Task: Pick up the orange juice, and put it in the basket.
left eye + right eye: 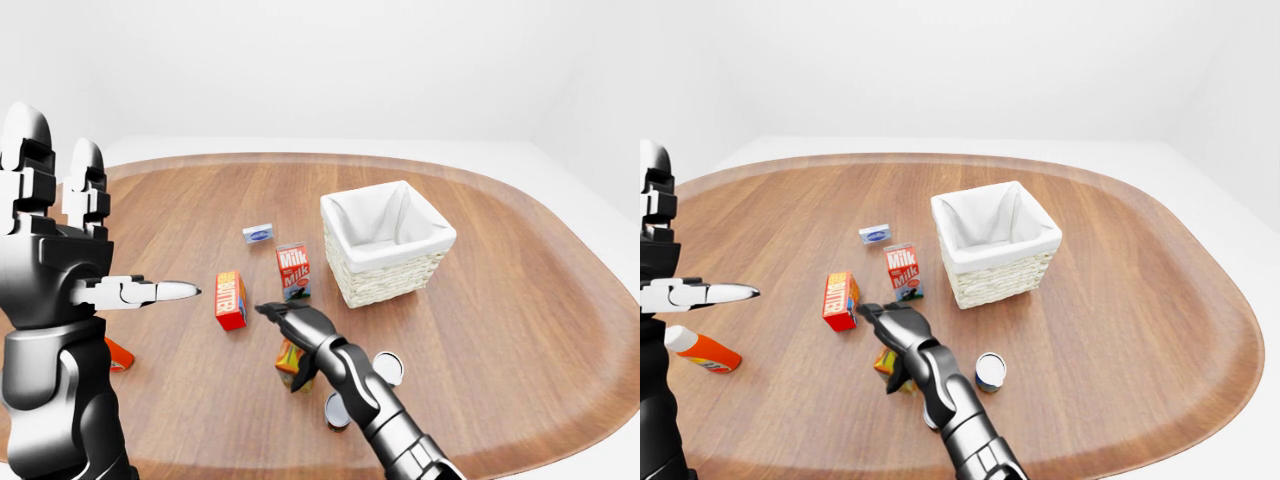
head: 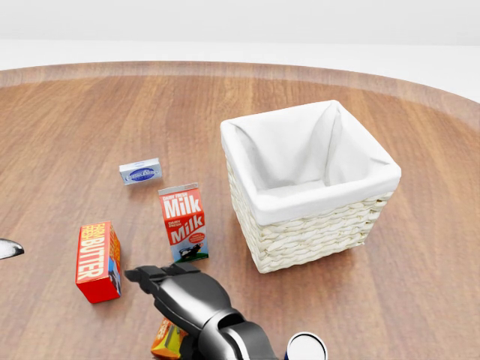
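Note:
The orange juice carton [image 2: 166, 338] stands near the bottom edge of the head view, mostly hidden under my right hand [image 2: 161, 273]. That hand hovers right over the carton [image 1: 292, 366] with its fingers stretched out and open, pointing toward the butter box. Whether the palm touches the carton cannot be told. The wicker basket [image 2: 315, 232], lined with white cloth, stands empty to the right of the hand. In the left-eye view my left hand [image 1: 95, 230] is raised at the far left, open and holding nothing.
A milk carton [image 2: 184, 221] stands between my right hand and the basket. A red butter box [image 2: 97, 259] lies to the left and a small blue-white box [image 2: 140, 172] above it. Two cans [image 1: 388, 367] sit beside my right forearm. An orange bottle [image 1: 700, 349] lies far left.

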Controlling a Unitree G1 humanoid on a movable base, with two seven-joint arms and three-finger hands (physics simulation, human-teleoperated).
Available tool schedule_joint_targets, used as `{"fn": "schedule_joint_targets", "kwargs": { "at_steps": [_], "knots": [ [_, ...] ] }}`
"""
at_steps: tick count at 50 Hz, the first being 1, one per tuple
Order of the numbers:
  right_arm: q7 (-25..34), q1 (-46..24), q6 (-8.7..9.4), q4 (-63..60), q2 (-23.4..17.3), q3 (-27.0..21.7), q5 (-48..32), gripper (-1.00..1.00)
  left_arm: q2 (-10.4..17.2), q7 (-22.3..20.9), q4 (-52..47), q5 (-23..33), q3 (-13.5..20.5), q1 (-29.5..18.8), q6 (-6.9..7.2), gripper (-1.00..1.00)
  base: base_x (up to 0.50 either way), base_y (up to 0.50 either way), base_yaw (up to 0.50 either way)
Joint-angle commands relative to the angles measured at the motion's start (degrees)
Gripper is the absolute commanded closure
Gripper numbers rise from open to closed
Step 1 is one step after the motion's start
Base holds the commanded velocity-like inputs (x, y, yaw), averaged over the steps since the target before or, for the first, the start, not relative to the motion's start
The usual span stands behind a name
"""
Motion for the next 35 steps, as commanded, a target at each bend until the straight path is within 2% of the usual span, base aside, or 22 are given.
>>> {"fn": "schedule_joint_targets", "kwargs": {
  "at_steps": [1,26,35],
  "knots": [
    [-3.6,0.1,0.00,6.3,0.6,0.4,-0.2,1.00,0.0,0.0,0.3,0.0,-0.1,-0.1,0.00,-1.00,0.00,0.00,0.00],
    [-3.5,0.1,0.00,4.4,0.2,0.1,-0.5,1.00,0.0,-0.1,0.5,0.1,-0.2,-0.1,0.00,-1.00,0.00,0.00,0.00],
    [-2.7,-1.9,0.00,2.3,-0.4,-1.1,-1.0,1.00,0.0,0.0,0.5,0.1,-0.2,-0.1,0.00,-1.00,0.00,0.00,0.00]
  ]
}}
